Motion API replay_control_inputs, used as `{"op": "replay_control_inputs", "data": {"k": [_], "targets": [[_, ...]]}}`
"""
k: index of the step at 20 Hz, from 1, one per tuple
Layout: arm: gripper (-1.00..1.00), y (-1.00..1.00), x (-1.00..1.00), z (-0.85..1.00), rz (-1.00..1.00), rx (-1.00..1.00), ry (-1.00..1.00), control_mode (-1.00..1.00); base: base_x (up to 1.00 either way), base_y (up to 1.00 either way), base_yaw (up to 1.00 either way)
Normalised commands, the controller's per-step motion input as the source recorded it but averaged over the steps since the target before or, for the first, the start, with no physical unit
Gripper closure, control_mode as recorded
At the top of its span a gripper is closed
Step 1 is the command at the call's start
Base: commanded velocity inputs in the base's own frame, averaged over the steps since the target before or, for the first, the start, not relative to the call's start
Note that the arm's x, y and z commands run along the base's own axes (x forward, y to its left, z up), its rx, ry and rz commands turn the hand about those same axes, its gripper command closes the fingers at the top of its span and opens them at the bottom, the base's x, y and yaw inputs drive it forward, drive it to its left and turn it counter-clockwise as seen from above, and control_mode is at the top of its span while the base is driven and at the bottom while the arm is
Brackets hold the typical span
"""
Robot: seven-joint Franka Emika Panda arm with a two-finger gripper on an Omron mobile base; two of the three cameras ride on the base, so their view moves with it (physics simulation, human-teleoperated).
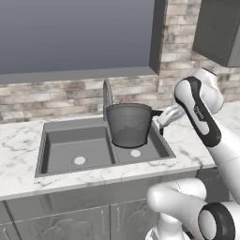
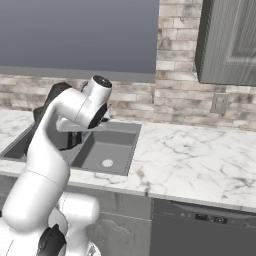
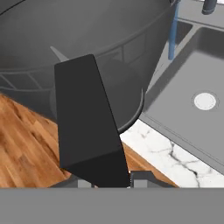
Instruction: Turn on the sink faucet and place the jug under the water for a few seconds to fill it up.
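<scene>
Jug [image 1: 128,124] held above right basin of sink [image 1: 56,154], off basin floor, just in front of sink faucet [image 1: 107,96]. Gripper [image 1: 158,123] clamped on jug's black side handle [image 3: 87,122]. Water [image 3: 173,33] falls as thin blue stream just beside jug wall. Marble counter [image 2: 200,155] surrounds sink.

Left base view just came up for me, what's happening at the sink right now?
The white arm's gripper holds the wide dark gray cylindrical jug by its black side handle, lifted above the gray double-basin sink, over its right half. The jug sits just in front of the slim gray gooseneck faucet. A thin blue water stream is running beside the jug, so the faucet is on.
</scene>
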Motion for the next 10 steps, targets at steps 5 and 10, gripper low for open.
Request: {"op": "replay_control_inputs", "data": {"k": [5,10], "targets": [[1.00,-0.66,0.25,-0.04,0.19,0.00,0.00,-1.00,0.00,0.00,0.00],[1.00,-0.49,0.46,-0.21,0.18,0.00,0.00,-1.00,0.00,0.00,0.00]]}}
